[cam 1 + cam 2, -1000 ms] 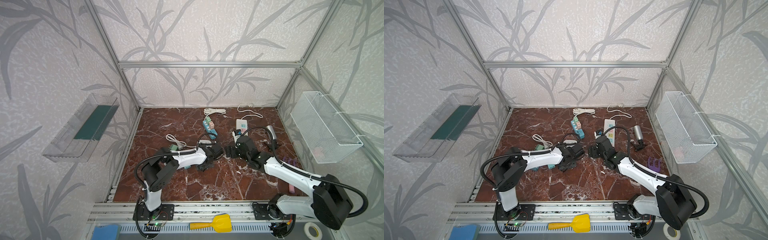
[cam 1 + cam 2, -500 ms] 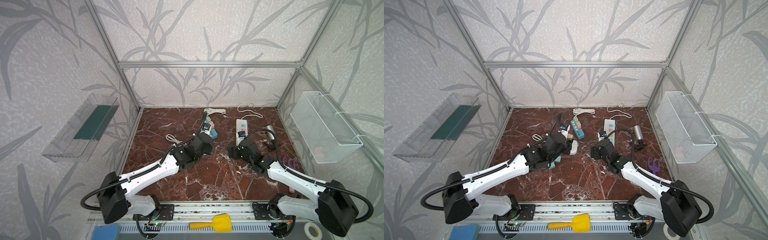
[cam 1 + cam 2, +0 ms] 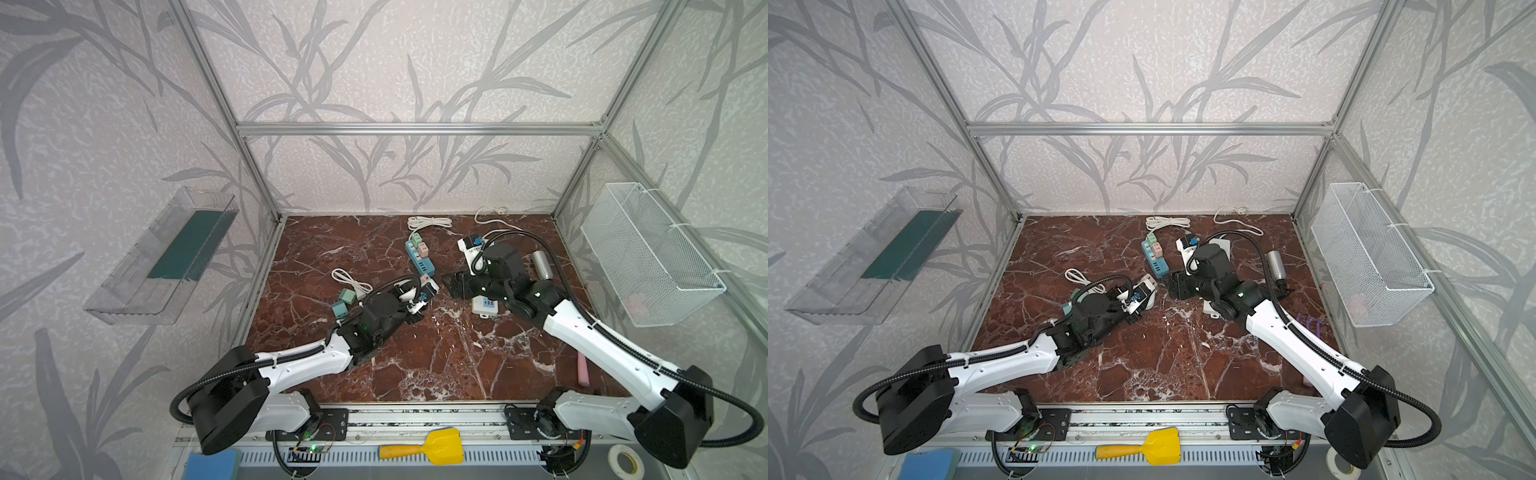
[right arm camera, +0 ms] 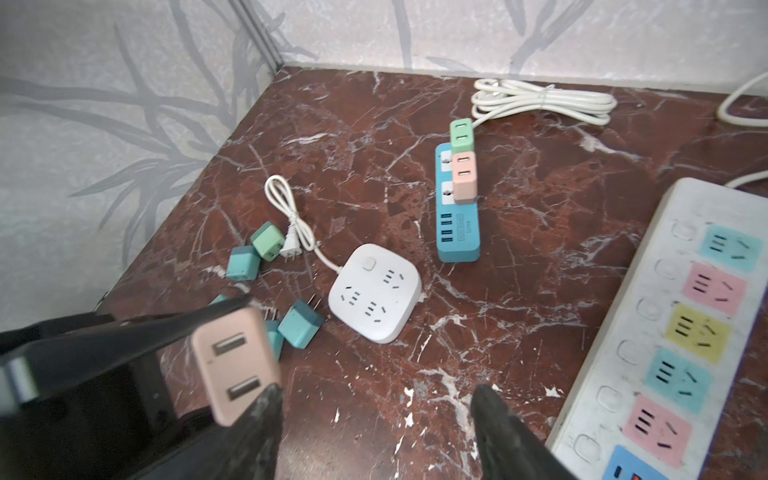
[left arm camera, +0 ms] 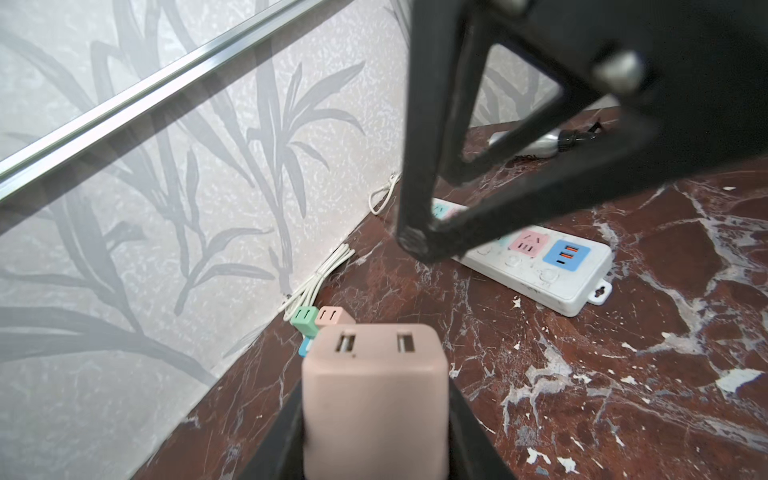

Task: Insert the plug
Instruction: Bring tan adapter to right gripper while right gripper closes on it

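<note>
A pink cube plug [image 5: 374,395] with two slots on its face sits between the fingers of my left gripper [image 5: 374,415], which is shut on it and holds it above the marble floor. In the right wrist view the same plug [image 4: 235,361] hangs just beside one fingertip [image 4: 266,415] of my right gripper [image 4: 374,411], which is open with only bare floor between its fingers. In both top views the left gripper [image 3: 417,301] [image 3: 1136,301] and right gripper [image 3: 451,286] [image 3: 1177,284] nearly meet at the floor's middle. A white square socket block [image 4: 374,291] lies close by.
A blue power strip [image 4: 457,224] carries a green and a pink plug. A long white strip [image 4: 681,332] with coloured sockets lies under my right arm. Several loose teal and green plugs [image 4: 249,257], a coiled white cord [image 4: 540,99], a silver cylinder [image 3: 542,264] and a wire basket [image 3: 648,253] are around.
My left arm has swung round and carried the pink plug toward the middle. The right gripper has moved left to meet it, and its jaws have narrowed.
</note>
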Robot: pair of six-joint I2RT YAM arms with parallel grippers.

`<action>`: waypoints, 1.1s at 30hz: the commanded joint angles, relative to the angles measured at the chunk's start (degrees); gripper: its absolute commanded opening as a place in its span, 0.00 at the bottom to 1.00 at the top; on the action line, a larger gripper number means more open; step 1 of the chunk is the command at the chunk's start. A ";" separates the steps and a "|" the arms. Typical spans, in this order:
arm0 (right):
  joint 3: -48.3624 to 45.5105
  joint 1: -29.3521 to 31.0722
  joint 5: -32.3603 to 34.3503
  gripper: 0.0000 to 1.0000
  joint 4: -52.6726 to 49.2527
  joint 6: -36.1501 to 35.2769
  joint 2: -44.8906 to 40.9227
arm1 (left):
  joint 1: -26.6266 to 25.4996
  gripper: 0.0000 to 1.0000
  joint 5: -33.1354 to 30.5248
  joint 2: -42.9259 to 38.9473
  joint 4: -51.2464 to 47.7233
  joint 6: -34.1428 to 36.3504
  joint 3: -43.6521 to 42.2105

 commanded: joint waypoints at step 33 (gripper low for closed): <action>12.54 1.64 10.06 0.00 -10.72 2.57 9.10 | 3.91 0.61 -39.38 -0.28 1.85 -23.25 13.05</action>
